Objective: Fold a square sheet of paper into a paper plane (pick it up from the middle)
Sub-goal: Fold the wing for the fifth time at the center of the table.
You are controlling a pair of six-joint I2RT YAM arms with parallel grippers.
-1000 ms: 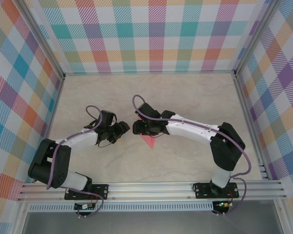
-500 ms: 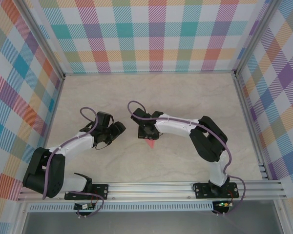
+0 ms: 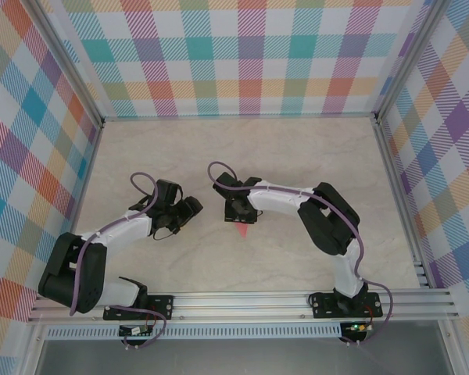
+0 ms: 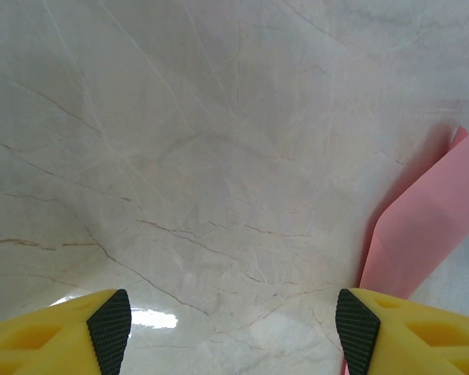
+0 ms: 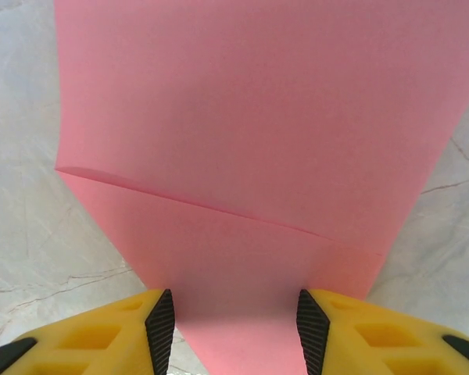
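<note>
Inside the booth of pastel plaid walls (image 3: 250,55), a pale, marble-patterned table (image 3: 313,156) runs out to aluminium framing, with a rail (image 3: 242,301) along the near edge. The top looks smooth and glossy, so a light sheet will probably skate on it rather than stay put.

Both arms bend inward toward the middle of the table. The right gripper (image 5: 234,320) is down over the square sheet of paper (image 5: 242,117). Its fingers stand partly apart with pink paper filling the gap between the pads, and I cannot tell whether they pinch it. The left gripper (image 4: 232,328) sits just to the left with its fingers spread wide and nothing between them. In the left wrist view, a pink flap lies just beside its right finger.

The sheet lies near the table's centre, already partly folded. In the top view a pink point pokes out on the near side of the right gripper. In the right wrist view one layer lies over another, with a slanting edge slightly lifted.

It should handle as very light, thin and limp, easy to crumple or tear. A lifted fold edge near the centre line looks like the best hold, taken gently.
</note>
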